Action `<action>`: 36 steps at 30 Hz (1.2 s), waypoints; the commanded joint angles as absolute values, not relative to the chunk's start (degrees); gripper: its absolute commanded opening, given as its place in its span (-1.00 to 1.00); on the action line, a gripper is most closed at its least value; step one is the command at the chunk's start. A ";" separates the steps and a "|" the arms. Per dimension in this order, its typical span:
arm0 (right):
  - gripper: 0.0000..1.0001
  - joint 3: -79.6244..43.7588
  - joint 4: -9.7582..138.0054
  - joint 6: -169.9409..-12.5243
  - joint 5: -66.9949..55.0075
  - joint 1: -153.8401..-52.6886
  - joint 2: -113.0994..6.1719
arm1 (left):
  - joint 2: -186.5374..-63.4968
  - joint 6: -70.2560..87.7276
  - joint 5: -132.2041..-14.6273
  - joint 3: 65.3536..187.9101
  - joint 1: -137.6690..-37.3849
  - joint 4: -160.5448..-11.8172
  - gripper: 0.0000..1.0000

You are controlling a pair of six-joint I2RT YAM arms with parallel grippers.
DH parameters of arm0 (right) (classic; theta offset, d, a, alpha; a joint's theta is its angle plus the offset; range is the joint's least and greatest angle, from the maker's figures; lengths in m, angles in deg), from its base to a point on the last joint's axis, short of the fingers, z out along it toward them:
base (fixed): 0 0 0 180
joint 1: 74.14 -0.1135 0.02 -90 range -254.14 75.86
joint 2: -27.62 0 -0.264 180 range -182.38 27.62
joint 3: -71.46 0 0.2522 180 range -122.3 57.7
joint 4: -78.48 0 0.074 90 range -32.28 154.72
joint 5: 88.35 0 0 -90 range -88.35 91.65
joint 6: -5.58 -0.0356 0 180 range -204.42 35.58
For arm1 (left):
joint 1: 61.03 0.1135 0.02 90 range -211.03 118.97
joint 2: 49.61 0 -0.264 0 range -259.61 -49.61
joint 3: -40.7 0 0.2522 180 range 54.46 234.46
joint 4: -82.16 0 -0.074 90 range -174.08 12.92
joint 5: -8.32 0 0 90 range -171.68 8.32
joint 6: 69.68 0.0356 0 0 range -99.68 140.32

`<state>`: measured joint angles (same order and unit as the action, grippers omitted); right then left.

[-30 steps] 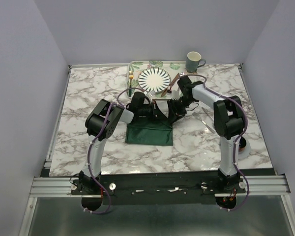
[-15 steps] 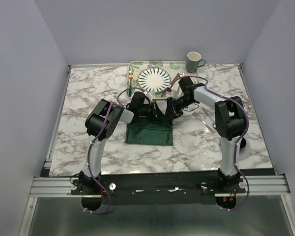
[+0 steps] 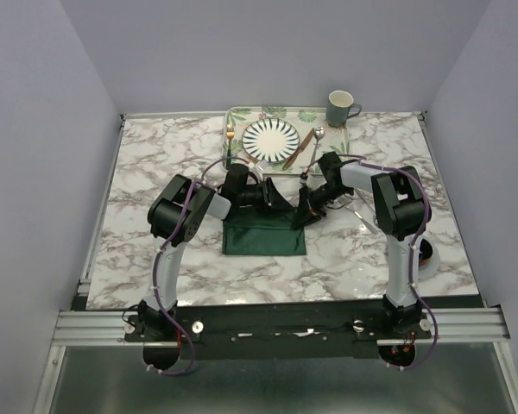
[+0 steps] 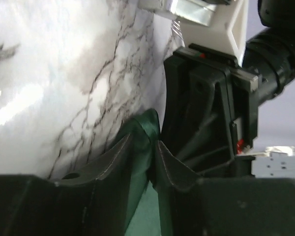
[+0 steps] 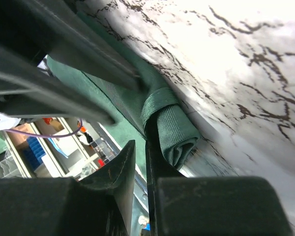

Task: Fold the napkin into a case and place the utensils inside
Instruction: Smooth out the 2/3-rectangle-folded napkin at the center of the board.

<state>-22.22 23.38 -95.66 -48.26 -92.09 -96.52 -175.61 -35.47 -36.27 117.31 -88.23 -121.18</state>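
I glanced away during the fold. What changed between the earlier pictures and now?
The right hand moved toward the near edge, onto the far right corner of the napkin, jaws narrowing; its arm no longer covers the spoon. The left hand barely shifted, cloth between its fingers. The napkin, plate, fork and mug stayed put.

No writing, label, brand mark or number can be read in any of the three views. A pale block (image 4: 281, 161) at the right edge of the left wrist view is too blurred to tell whether it carries lettering.
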 commanded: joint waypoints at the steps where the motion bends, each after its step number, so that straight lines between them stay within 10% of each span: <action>1: -0.59 -20.61 26.05 -96.11 -41.24 -91.89 -98.86 | -171.26 -45.67 -30.18 111.95 -85.47 -134.15 -0.18; 36: -0.62 -18.68 27.01 -96.90 -37.81 -91.63 -98.16 | -160.45 -8.46 -20.15 99.90 -61.47 -100.44 -0.16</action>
<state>-21.34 24.84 -99.40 -47.26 -92.01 -96.45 -163.96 -21.77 -20.20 99.32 -62.85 -112.20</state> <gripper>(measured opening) 0.190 0.421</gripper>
